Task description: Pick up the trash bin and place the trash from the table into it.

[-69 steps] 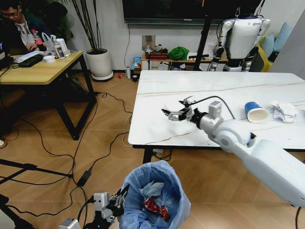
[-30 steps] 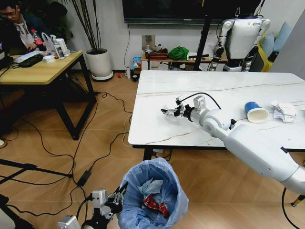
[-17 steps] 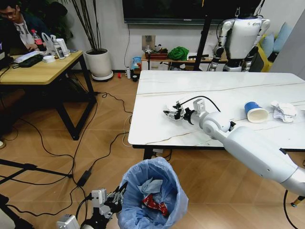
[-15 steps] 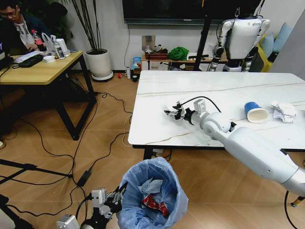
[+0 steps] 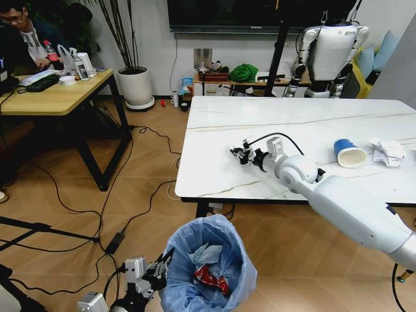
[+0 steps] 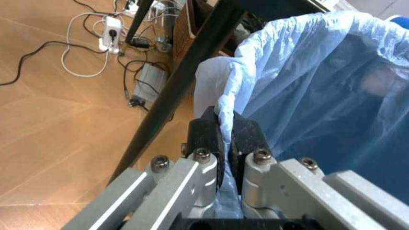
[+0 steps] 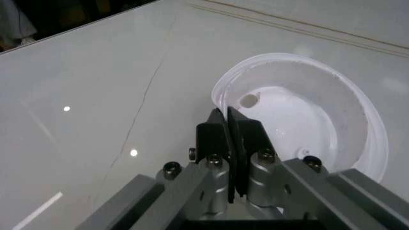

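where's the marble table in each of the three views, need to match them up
Head view: the table takes up the upper right, a white veined top.
Left wrist view: the black leg, probably the table's, passes close beside the trash bin.
Right wrist view: its top lies under the right gripper, shut on a white lid.
Shared landmark: the trash bin's blue bag, pinched by the left gripper.

L gripper (image 6: 225, 143) low by robot's left side, fingers clamped. R arm stretched fwd (elbow bent), R gripper (image 7: 227, 132) pinched closed.
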{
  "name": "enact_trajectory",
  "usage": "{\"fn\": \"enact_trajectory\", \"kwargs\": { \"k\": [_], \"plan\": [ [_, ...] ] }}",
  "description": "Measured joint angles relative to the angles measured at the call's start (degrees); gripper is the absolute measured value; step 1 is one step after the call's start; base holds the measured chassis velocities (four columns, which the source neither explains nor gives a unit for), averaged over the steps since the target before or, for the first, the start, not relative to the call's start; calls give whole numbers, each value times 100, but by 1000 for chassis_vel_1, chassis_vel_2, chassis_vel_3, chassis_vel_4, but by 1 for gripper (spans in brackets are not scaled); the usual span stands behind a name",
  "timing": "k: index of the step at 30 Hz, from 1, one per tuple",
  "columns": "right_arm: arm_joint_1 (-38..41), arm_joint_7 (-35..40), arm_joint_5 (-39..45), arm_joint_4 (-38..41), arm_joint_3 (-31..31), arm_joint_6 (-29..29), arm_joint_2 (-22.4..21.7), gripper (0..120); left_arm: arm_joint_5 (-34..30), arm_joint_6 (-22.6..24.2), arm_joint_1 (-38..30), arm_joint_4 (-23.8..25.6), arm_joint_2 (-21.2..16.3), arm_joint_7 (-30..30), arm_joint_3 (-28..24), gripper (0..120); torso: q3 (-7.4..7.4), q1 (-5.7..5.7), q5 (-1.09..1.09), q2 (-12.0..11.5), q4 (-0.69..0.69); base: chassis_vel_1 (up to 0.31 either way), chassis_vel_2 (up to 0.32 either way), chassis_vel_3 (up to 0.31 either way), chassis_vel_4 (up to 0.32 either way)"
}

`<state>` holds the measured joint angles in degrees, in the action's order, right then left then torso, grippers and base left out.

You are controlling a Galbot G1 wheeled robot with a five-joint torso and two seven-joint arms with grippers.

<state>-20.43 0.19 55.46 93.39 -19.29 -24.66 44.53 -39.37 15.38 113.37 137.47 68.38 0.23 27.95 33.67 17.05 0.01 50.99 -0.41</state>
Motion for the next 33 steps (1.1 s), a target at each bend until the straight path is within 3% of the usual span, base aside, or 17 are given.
{"fn": "enact_trajectory", "kwargs": {
  "k": [5,11,14,19,21,23,25,27,33],
  "plan": [
    [-268,46,152,598,413,-22,-367,0,-2,-2,-10,-1,-67,-5,-40,0,0,0,-2,0,0,0,0,0,0],
    [-1293,61,259,2057,1541,203,-1063,0,-148,-41,6,-9,-351,-29,-65,0,-2,-1,-2,0,-4,0,0,0,0],
    [-1650,74,243,2532,1785,495,-1126,0,-168,-76,53,-12,-382,-35,-76,0,-2,-1,-3,0,-6,0,0,0,0],
    [-2237,6,236,3164,1942,874,-861,0,13,-168,210,30,-175,-14,-30,0,-2,-1,-1,0,9,0,0,0,0],
    [-2508,-53,210,3296,2100,936,-868,0,4,-168,179,40,-167,-17,-30,0,-2,-1,-2,0,8,0,0,0,0],
    [-3161,-268,163,3538,2498,1101,-976,0,-12,-166,137,43,-182,-27,-44,0,-2,-1,-1,0,-3,0,0,0,0],
    [-3390,-375,141,3614,2650,1171,-1044,0,-12,-165,133,43,-194,-27,-58,0,-2,-1,1,0,-4,0,0,0,0],
    [-4282,-882,-63,3866,3202,1451,-1293,0,5,-164,123,12,-207,-23,-106,0,-2,-2,-2,0,-7,0,0,0,0],
    [-4910,-1225,-382,4199,3363,1587,-1423,0,15,-165,61,4,-172,-17,-128,0,-2,-2,-2,0,1,0,0,0,0]
  ]
}}
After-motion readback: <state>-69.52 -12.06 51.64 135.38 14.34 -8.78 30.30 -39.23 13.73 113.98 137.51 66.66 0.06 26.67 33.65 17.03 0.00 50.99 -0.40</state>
